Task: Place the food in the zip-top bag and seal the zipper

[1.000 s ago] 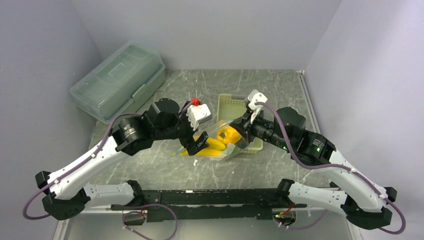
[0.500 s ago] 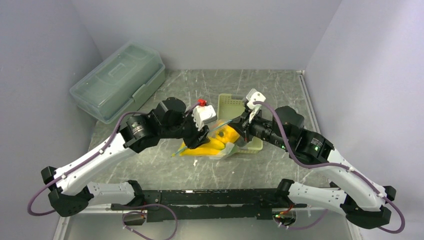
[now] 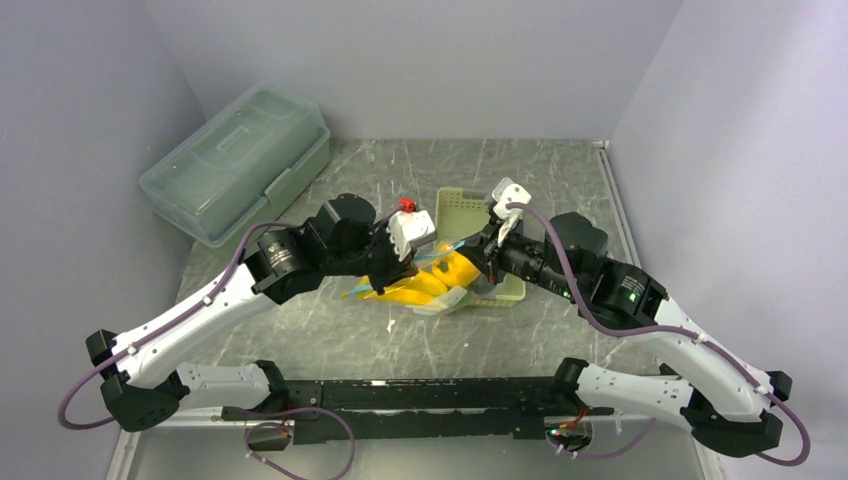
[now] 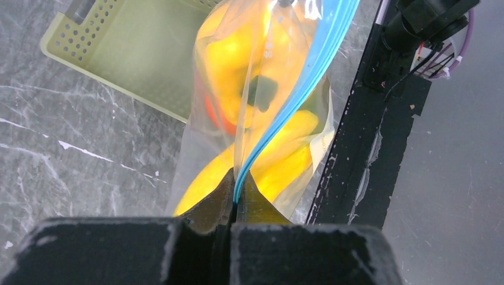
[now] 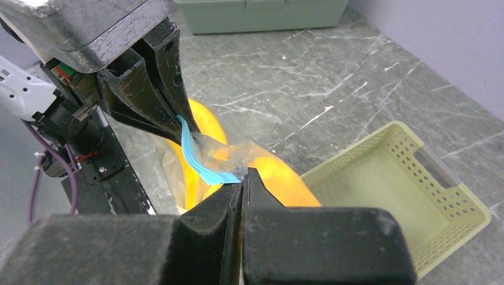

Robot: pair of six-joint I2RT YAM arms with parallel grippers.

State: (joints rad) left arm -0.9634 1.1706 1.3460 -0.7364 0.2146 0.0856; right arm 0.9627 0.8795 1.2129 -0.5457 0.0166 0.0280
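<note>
Zip-top bag, filled with food, is held at the edge of the basket, its zipper clamped partway along by left hand and at one end by right hand, and should be kept taut while pressed shut.

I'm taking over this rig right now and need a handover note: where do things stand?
Left hand: shut on the zipper partway along.
Right hand: shut on one end of it.
Food: inside the bag, which is stretched between the hands by the basket, which looks empty.
Done: bagging.
Left: sealing the zipper; how much is closed, I cannot tell.
</note>
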